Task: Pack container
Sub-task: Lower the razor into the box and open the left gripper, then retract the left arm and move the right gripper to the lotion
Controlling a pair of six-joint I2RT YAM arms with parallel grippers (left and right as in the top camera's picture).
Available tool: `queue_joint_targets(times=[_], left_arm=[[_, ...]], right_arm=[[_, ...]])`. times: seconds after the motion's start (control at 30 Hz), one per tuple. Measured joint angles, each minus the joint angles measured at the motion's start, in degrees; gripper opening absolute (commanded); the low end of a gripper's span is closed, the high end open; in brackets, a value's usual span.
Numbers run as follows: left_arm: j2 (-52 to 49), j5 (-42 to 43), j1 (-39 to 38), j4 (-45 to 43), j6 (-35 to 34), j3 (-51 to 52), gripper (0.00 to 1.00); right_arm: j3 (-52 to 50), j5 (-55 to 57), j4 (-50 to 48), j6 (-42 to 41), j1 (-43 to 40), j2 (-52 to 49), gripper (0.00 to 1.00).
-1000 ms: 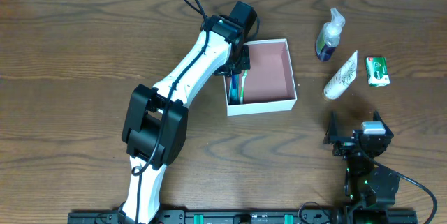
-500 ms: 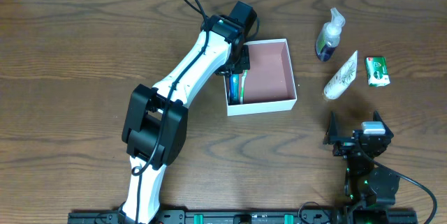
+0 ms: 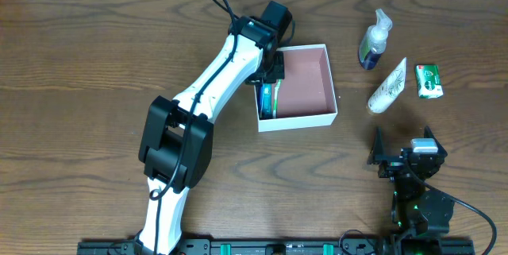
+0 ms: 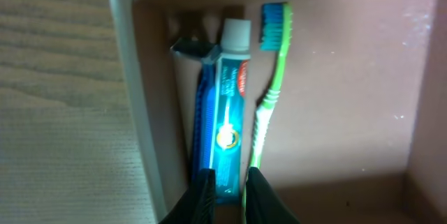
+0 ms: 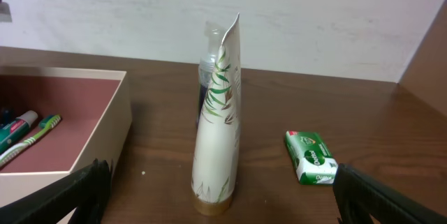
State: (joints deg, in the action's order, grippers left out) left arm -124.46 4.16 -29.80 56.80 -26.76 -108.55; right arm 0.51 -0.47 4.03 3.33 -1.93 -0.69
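Toothpaste (image 4: 227,119) newly inside container (image 3: 305,120), beneath left end effector (image 4: 228,183)

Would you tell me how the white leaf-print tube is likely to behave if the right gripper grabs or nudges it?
The tube stands tall on its narrow cap, so a nudge would probably tip it. Its flat crimped top suggests soft walls that may give under a squeeze.

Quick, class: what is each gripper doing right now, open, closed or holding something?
Left gripper: slightly open at the end of the toothpaste, inside the box.
Right gripper: wide open, holding nothing.
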Motion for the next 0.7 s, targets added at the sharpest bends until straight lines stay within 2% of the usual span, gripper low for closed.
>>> queue_joint_targets(times=[0.2, 0.23, 0.27, 0.33, 0.37, 0.53, 0.7], left_arm=[[1.3, 0.1, 0.0, -0.1, 2.2, -5.2, 0.17], [2.3, 0.0, 0.0, -0.2, 2.6, -5.7, 0.28], [3.4, -0.3, 0.0, 0.0, 3.1, -5.9, 0.34], [6.0, -2.3, 0.0, 1.7, 3.4, -6.3, 0.68], [7.5, -4.0, 0.0, 3.3, 3.5, -6.5, 0.98], [13.1, -13.8, 1.7, 12.5, 3.5, -7.3, 0.98], [13.0, -18.1, 7.8, 15.5, 3.5, -7.5, 0.98]], right_arm=[[0.0, 0.0, 0.0, 0.0, 0.0, 0.0, 0.99], [0.0, 0.0, 0.0, 0.0, 0.0, 0.0, 0.99], [0.0, 0.0, 0.0, 0.0, 0.0, 0.0, 0.99], [0.0, 0.0, 0.0, 0.0, 0.0, 0.0, 0.99], [0.0, 0.0, 0.0, 0.0, 0.0, 0.0, 0.99], [0.0, 0.0, 0.0, 0.0, 0.0, 0.0, 0.99], [0.0, 0.0, 0.0, 0.0, 0.0, 0.0, 0.99]])
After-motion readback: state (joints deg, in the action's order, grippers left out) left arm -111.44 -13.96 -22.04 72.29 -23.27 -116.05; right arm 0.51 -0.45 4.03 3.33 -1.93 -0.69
